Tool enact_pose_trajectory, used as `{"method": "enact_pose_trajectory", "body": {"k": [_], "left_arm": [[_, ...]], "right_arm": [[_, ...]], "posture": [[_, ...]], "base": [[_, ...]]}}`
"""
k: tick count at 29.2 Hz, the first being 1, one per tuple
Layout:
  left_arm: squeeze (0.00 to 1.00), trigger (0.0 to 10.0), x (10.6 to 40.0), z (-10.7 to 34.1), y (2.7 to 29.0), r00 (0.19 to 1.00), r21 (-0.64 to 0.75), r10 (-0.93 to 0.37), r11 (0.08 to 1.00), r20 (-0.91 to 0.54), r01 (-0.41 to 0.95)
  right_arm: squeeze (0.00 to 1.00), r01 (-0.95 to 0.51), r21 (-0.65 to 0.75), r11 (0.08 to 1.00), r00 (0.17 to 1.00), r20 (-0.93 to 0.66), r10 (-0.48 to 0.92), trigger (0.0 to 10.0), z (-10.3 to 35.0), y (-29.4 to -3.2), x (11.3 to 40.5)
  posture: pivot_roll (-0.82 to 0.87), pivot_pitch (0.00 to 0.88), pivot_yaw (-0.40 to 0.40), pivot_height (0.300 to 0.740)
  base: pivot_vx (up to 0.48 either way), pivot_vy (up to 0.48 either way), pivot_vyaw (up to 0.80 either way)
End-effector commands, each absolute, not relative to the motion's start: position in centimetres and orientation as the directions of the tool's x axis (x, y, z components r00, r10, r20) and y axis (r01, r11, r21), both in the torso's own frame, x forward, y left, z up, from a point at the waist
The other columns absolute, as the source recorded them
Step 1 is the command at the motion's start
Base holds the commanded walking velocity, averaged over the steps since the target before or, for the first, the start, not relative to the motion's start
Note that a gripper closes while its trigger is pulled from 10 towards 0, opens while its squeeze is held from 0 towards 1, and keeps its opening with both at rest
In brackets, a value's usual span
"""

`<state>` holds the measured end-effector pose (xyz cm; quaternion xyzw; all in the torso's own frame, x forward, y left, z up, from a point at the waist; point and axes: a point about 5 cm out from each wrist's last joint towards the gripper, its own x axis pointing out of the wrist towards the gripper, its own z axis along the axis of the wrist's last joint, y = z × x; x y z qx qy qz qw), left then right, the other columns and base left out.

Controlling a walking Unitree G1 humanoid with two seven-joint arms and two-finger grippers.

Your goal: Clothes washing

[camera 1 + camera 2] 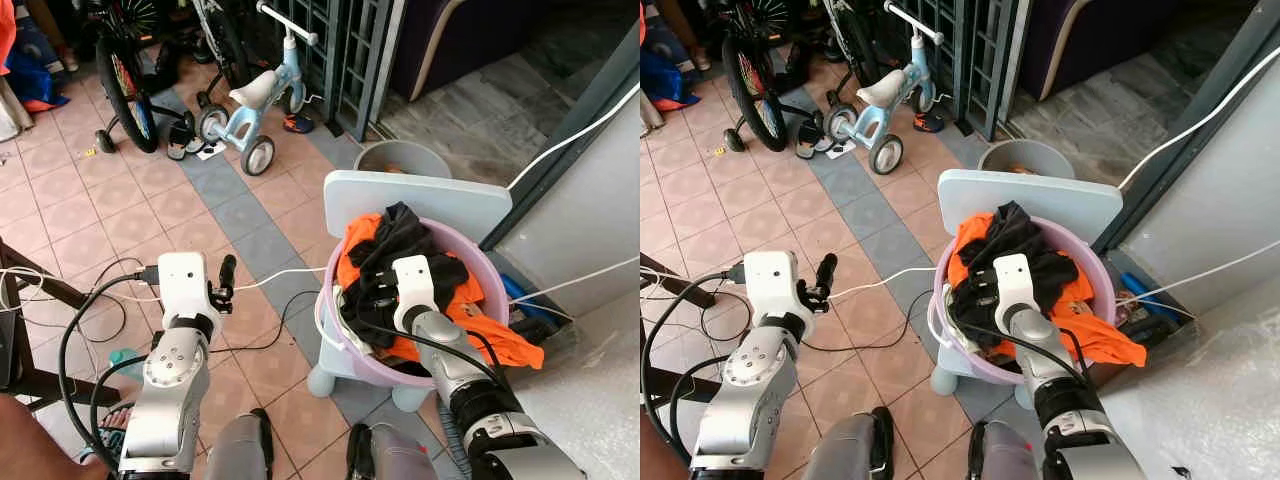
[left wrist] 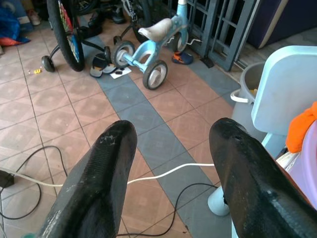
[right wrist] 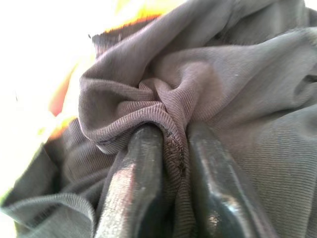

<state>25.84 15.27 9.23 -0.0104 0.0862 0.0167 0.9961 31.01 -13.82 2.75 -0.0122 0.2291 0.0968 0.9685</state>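
Right gripper (image 3: 171, 148) was down in the purple basin (image 1: 480, 262), fingers (image 3: 133, 183) pinched tight on a fold of the black garment (image 3: 233, 89); wrist view showed ribbed dark fabric bunched btwn the two fingers. Garment (image 1: 395, 240) lay on top of the pile w/ orange clothes (image 1: 480, 320) under and around it, one orange piece hanging over the basin's rim on the robot's right. Basin sat on a small pale-blue chair (image 1: 420, 195), chair back rising behind it. Grey bucket (image 1: 405, 157) stood just behind the chair.

Left gripper (image 2: 171, 163) was held out over the tiled floor (image 1: 120, 220), well apart from the basin, on the robot's left; fingers (image 2: 99, 178) spread w/ a clear gap, nothing btwn them. White cable (image 1: 275, 277) ran across the tiles toward the chair, black cables (image 1: 110, 290) looped nearby.

Further back: blue-and-white kids' trike (image 1: 250, 100), a bicycle w/ training wheels (image 1: 125, 70), sandals (image 1: 180, 140) on the floor beside them, dark metal gate (image 1: 345, 50) behind.
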Motion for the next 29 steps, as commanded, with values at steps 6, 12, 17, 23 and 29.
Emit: {"method": "enact_pose_trajectory", "body": {"k": [6, 12, 17, 23, 29], "left_arm": [[0.0, 10.0, 26.0, 8.9, 14.9, 0.985, -0.029, 0.024, 0.999, -0.169, -0.03], [0.0, 10.0, 26.0, 8.9, 14.7, 0.986, -0.036, 0.026, 0.999, -0.166, -0.033], [0.0, 10.0, 26.2, 8.9, 14.5, 0.988, -0.024, 0.0, 1.0, -0.152, -0.003], [0.0, 10.0, 26.7, 9.0, 14.3, 0.989, -0.028, -0.017, 1.0, -0.149, 0.013], [0.0, 10.0, 26.8, 9.1, 14.2, 0.989, -0.026, -0.027, 0.999, -0.146, 0.024]], "right_arm": [[0.0, -0.179, -0.015, 0.984, 0.961, -0.217, 0.172, 0.0, 6.9, -14.1, 32.3], [0.0, -0.095, -0.02, 0.995, 0.995, 0.035, 0.096, 0.0, 11.1, -16.0, 31.4], [0.0, -0.063, -0.039, 0.997, 0.987, 0.143, 0.068, 0.0, 12.8, -16.5, 29.6], [0.0, -0.066, -0.055, 0.996, 0.99, 0.125, 0.072, 0.0, 12.4, -16.0, 28.6], [0.0, -0.08, -0.052, 0.995, 0.99, 0.116, 0.085, 10.0, 12.6, -15.2, 28.5]], "posture": [[0.03, 0.074, -0.02, 0.74], [0.03, 0.068, -0.019, 0.74], [0.0, 0.062, -0.002, 0.74], [-0.02, 0.067, 0.012, 0.74], [-0.01, 0.074, 0.019, 0.74]], "base": [[0.0, 0.0, 0.0], [0.0, 0.0, 0.0], [0.0, 0.0, 0.0], [0.0, 0.0, 0.0], [0.0, 0.0, 0.0]]}}
